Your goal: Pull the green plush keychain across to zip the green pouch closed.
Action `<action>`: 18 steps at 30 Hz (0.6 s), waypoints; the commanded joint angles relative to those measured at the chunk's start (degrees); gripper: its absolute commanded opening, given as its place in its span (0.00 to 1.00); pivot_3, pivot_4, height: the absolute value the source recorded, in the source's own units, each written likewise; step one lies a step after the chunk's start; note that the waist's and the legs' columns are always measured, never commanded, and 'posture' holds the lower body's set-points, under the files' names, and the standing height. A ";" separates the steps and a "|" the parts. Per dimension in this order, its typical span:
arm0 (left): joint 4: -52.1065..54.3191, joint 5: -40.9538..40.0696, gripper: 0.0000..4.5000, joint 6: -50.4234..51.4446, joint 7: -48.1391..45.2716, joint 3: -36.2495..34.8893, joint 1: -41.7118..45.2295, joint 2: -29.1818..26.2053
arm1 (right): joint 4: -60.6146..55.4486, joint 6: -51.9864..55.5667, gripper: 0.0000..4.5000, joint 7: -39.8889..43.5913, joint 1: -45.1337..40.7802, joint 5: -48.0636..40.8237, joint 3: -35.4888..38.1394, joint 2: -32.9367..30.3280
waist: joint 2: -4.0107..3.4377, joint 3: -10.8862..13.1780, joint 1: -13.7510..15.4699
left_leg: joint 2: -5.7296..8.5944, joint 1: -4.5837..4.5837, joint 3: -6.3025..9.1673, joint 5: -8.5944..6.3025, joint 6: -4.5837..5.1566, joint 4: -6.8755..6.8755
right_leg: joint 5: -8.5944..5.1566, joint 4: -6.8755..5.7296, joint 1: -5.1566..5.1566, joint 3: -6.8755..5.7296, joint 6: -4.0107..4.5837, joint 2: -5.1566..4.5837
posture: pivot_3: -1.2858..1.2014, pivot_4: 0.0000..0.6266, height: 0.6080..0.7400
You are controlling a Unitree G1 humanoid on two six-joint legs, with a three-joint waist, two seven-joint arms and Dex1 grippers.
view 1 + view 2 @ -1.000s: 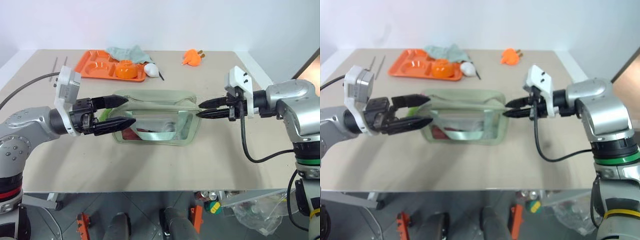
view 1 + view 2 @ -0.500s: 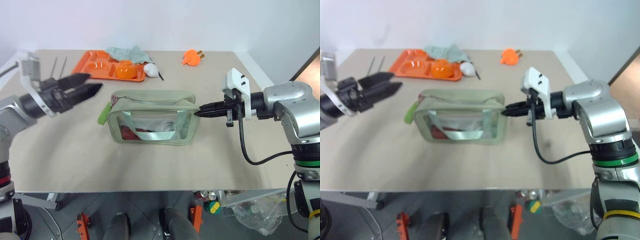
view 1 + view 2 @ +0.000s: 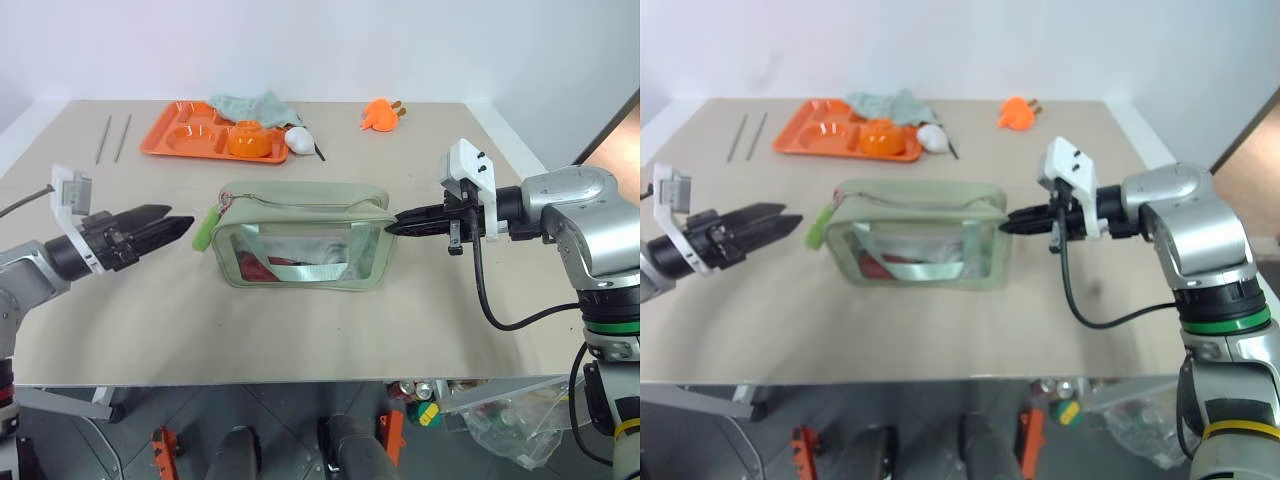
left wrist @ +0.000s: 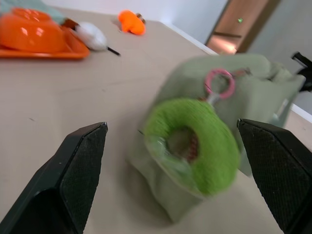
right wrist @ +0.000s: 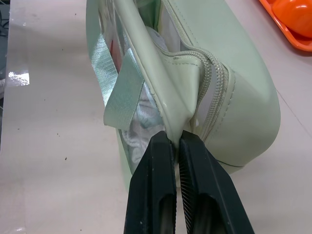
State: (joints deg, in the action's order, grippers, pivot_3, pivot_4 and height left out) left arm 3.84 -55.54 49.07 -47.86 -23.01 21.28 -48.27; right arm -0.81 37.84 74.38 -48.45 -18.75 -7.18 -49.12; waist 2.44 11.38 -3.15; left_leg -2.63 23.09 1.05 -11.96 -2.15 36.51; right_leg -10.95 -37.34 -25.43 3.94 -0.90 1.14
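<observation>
The green pouch stands upright at the table's middle, its top zipper running left to right. The green plush keychain, a lime fuzzy ring on a pink clasp, hangs at the pouch's left end. My left gripper is open and level, a short way left of the keychain. In the left wrist view the keychain sits ahead between the wide fingers, untouched. My right gripper is shut on the pouch's right end; its fingertips pinch the fabric beside the zipper's end.
At the back left are an orange tray holding an orange bowl, a teal cloth and a white object. An orange plush toy lies at the back right. Two thin rods lie at the far left.
My left gripper drew back leftward from the pouch's left end, swung up, then came down level with the keychain, staying open. My right gripper's fingers closed on the pouch's right end.
</observation>
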 commanded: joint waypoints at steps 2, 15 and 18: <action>3.45 -4.08 0.99 1.88 -0.48 -2.85 0.98 -0.32 | -2.00 0.01 0.01 -0.43 0.35 -0.54 0.15 0.08 | 0.00 0.00 -0.14 | 0.00 -0.01 -0.02 0.00 0.00 0.00 | 0.01 0.00 0.00 0.02 -0.01 0.00 | 0.52 0.24 1.00; 4.15 -1.24 0.99 2.02 -1.69 0.26 -2.40 -0.65 | -2.75 0.15 0.01 -0.80 1.50 -0.99 0.73 -0.58 | 0.00 0.00 -0.24 | 0.00 -0.02 -0.01 0.00 0.00 0.00 | -0.01 0.00 0.00 0.01 0.02 0.01 | 0.52 0.24 1.00; 4.73 0.37 0.99 1.78 -2.54 1.74 -3.09 -0.56 | -2.66 0.12 0.01 -0.86 1.48 -0.91 0.77 -0.60 | 0.00 0.00 -0.29 | 0.00 -0.03 -0.01 0.00 0.00 0.00 | -0.01 0.00 0.00 0.01 0.04 0.02 | 0.52 0.24 1.00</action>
State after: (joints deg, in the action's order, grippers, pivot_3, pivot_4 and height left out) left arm 6.97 -55.94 52.07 -49.47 -21.46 18.17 -48.25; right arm -1.63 38.11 73.51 -46.97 -18.97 -7.12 -49.21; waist 2.44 11.38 -3.43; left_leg -2.63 23.06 1.05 -11.96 -2.15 36.51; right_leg -10.96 -37.34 -25.42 3.95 -0.87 1.15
